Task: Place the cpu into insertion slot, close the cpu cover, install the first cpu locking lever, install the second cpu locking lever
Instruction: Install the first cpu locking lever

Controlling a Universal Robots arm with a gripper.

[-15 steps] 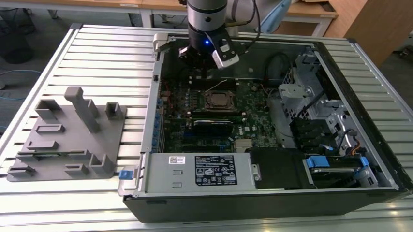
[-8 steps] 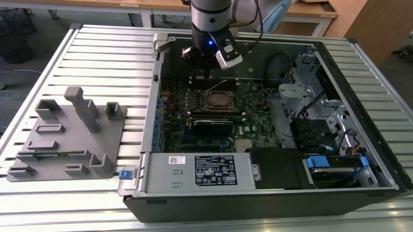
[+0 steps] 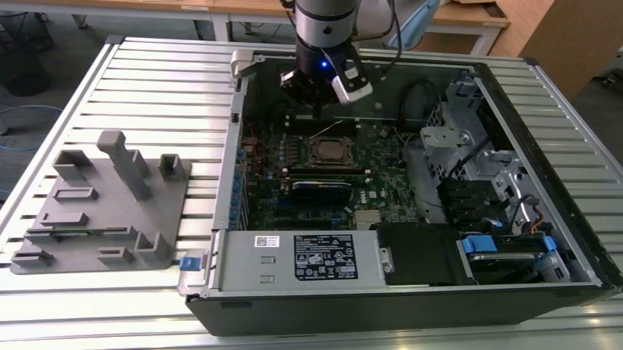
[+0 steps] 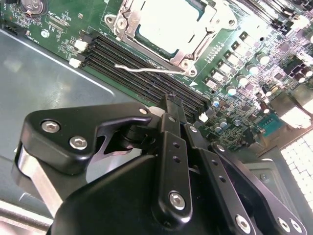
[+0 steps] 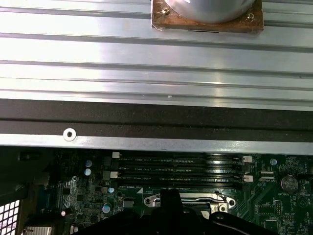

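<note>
The gripper [image 4: 170,103], fingers [image 4: 168,128] pressed together and empty, is hovering near the lever [image 4: 142,68]: thin, springy wire, likely best caught at its free end.

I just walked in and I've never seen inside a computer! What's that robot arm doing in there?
The robot arm is working inside an open computer case. Its gripper hangs just above the green board, shut and holding nothing. The cpu is in place on the board, with the silvery cpu cover lying down around it. A thin wire locking lever sticks out over the long black memory slots, close to the gripper.
</note>
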